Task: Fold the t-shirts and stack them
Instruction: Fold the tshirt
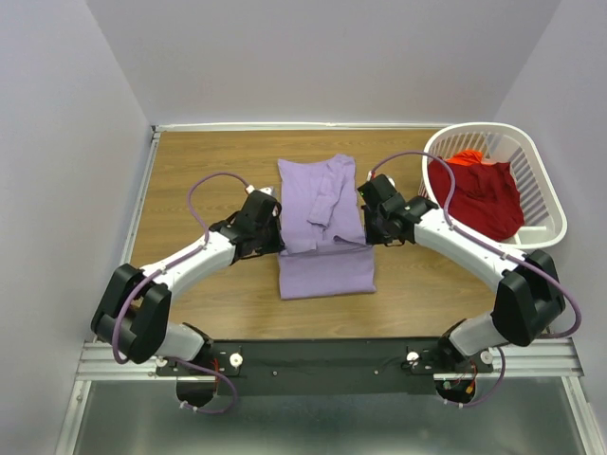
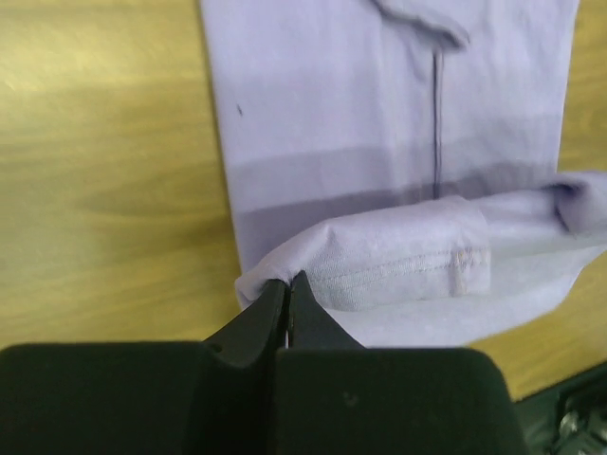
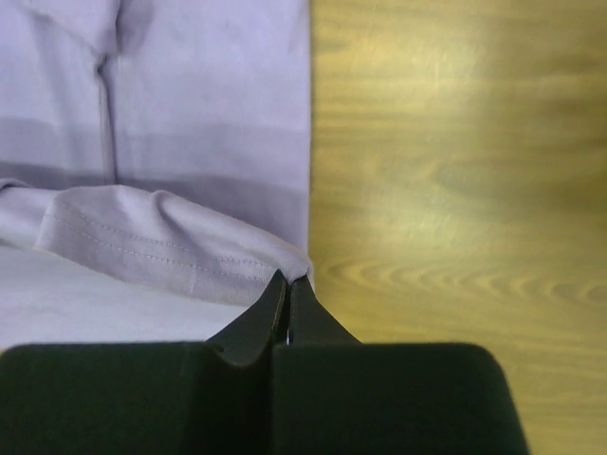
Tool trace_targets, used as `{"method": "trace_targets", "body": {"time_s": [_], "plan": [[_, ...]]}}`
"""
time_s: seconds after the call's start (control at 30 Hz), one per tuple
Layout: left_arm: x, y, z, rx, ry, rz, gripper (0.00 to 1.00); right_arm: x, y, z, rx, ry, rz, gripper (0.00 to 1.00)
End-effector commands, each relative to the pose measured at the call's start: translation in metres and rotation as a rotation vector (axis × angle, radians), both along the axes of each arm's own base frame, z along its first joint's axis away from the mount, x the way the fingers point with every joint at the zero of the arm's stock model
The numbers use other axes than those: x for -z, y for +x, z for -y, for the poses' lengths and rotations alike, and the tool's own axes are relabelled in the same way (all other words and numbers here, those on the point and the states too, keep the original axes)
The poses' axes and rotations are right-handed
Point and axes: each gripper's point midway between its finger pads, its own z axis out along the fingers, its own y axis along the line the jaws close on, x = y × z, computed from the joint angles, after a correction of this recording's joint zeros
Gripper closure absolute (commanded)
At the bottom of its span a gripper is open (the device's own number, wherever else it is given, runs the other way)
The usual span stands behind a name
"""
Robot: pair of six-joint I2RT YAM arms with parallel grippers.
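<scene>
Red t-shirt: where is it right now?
In the overhead view, the red t-shirt lies inside the white laundry basket at the far right corner of the table.

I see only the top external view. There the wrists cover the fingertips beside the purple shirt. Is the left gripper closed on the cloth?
Observer: Yes. The left wrist view shows the left gripper shut on a folded edge of the lavender t-shirt.
Operator: And the right one?
Observer: The right gripper is shut too, pinching the fold at the shirt's opposite edge.
Operator: Which part is pinched?
Observer: A stitched hem runs along the fold, which lies curled over the flat cloth below it.
</scene>
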Motion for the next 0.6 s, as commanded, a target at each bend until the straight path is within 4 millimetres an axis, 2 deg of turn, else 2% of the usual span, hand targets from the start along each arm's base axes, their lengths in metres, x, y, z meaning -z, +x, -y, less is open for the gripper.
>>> {"method": "trace_targets", "body": {"time_s": [0.0, 0.23, 0.57], "plan": [[-0.010, 0.037, -0.010, -0.041, 0.037, 0.113, 1.00, -0.012, 0.040, 0.009, -0.006, -0.034, 0.105, 1.00], [0.002, 0.060, -0.014, -0.064, 0.057, 0.119, 1.00, -0.001, 0.067, 0.007, -0.036, -0.012, 0.118, 1.00], [0.023, 0.078, -0.017, -0.085, 0.081, 0.118, 1.00, 0.031, 0.084, -0.002, -0.080, -0.016, 0.102, 1.00]]}}
